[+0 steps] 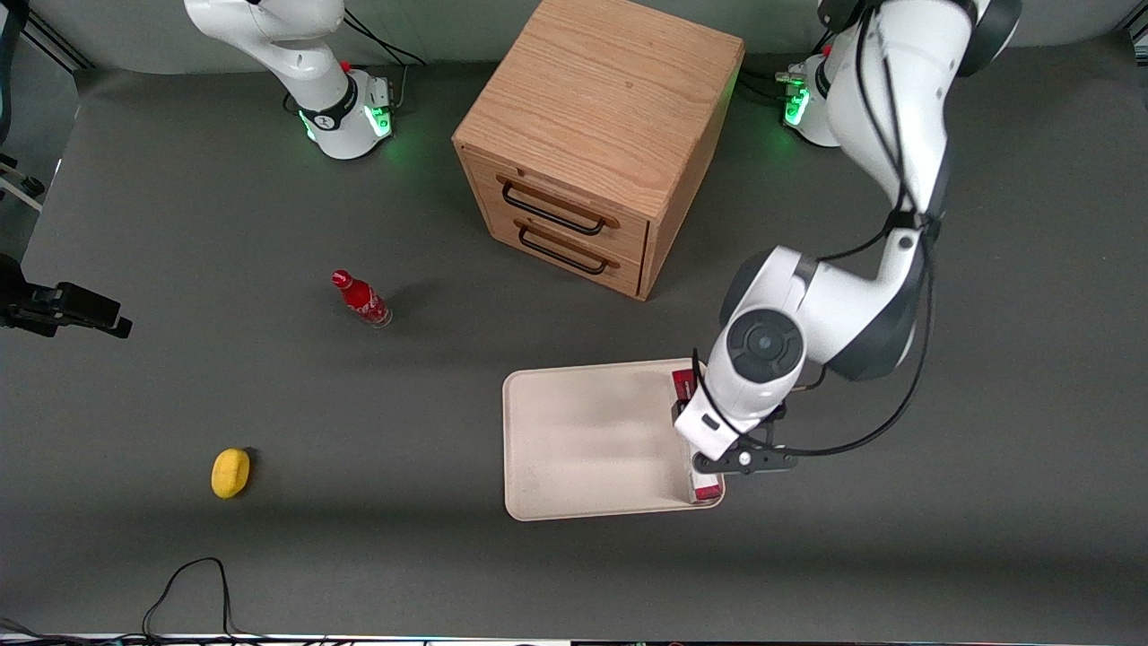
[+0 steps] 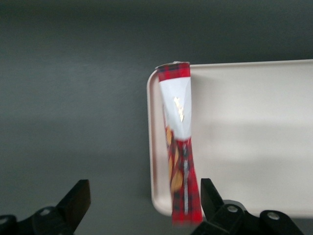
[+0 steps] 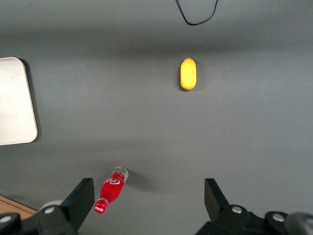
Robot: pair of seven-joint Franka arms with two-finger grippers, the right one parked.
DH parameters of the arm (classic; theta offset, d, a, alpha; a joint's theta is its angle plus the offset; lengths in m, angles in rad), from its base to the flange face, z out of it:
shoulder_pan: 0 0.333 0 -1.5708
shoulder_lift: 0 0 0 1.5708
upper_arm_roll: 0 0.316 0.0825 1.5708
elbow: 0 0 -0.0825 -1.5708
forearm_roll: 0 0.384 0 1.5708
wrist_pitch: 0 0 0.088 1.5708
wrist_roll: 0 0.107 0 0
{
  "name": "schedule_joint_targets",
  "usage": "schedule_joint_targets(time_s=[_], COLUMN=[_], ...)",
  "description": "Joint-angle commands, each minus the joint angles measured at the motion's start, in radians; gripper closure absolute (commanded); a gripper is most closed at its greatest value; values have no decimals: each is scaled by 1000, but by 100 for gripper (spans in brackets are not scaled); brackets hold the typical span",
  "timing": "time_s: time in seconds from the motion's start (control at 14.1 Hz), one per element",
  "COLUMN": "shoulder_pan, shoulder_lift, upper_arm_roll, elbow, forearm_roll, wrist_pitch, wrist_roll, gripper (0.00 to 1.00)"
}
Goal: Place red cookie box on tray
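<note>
While the arm hides most of it from the front: red cookie box (image 2: 178, 147) lies along the tray (image 1: 583, 440) edge at the working arm's end.
Gripper: gripper (image 2: 142, 205) hovers above the box, fingers spread, grasping nothing.
Wrist view only: box's white face and red ends.
Count: one lemon (image 1: 230, 473), one red bottle (image 1: 361, 299), one two-drawer wooden cabinet (image 1: 592, 135).

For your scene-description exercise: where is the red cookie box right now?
The red cookie box lies on the tray, along the short edge toward the working arm's end of the table. The open gripper hangs just above it, its fingers apart and not touching the box.
</note>
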Motion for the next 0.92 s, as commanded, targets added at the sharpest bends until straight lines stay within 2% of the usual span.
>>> schedule_joint_targets(time_s=[0.0,0.21,0.36,0.5,0.85], shoulder_pan=[-4,20,81,164,287], shoulder_lift=[-164,-299,-411,-503,-597], upper_arm_roll=[0,2,2,5,12], elbow=[-43,-101,-222,-322,-434], forearm_roll=[11,2,-9,-52,-41], wrist_pitch=[-154,-242,-227,-184,-180], wrist_roll=[20,105,214,337,488], gripper=[0,0,0,0,0])
